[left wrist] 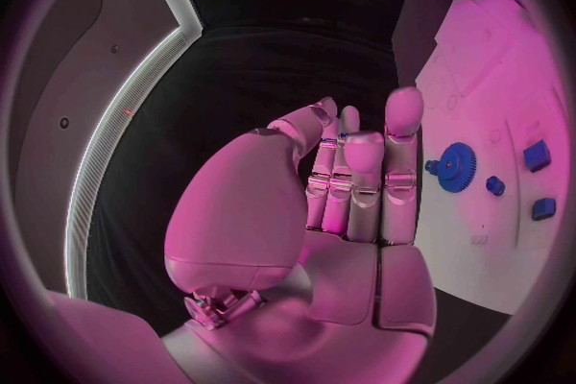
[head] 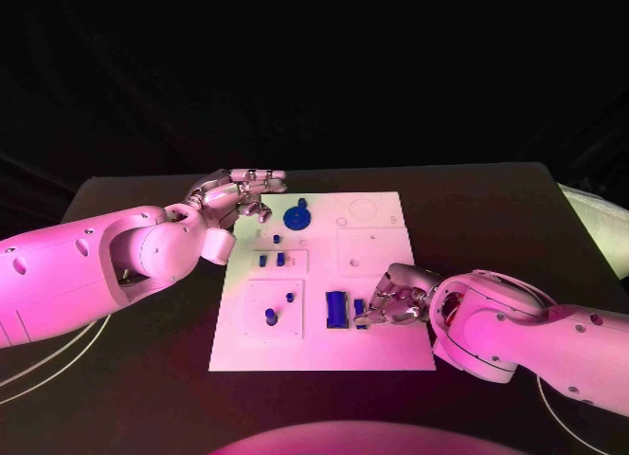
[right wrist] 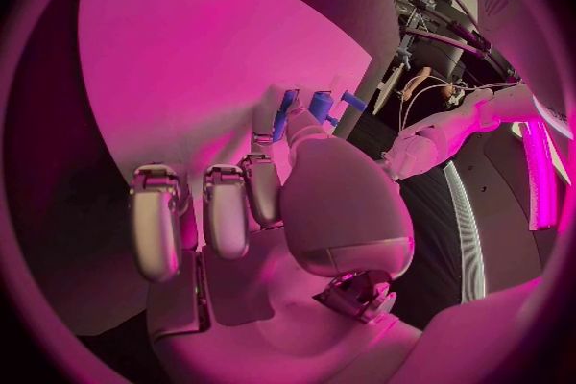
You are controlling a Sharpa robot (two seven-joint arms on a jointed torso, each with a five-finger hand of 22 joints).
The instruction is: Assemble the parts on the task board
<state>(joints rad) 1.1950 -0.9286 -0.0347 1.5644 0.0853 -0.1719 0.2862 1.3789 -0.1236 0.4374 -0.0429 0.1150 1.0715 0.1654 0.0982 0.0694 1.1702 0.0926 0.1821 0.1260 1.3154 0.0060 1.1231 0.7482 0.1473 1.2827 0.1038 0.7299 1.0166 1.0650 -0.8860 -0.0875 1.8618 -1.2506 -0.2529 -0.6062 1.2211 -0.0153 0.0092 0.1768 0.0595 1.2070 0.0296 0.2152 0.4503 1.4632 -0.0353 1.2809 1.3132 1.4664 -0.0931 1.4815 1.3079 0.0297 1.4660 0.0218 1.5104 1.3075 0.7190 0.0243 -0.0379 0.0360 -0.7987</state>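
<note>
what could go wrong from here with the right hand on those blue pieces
The right hand works at the blue parts near the task board's edge; a slip could knock one onto the table. Its fingers hide the contact, so grip is unclear. The left hand hovers by the blue gear and could bump it.

The right silver many-fingered hand [head: 397,301] covers the right edge of the white flat task board [head: 372,355], and its fingers hide part of a small upright blue piece [head: 358,311] beside the long blue block [head: 336,309]; whether they grip that piece cannot be told. In the right wrist view the thumb masks the bases of the blue parts [right wrist: 320,104]. The left hand hides the board's upper-left corner. Some of the small blue pegs [head: 271,259] are short upright cylinders
</note>
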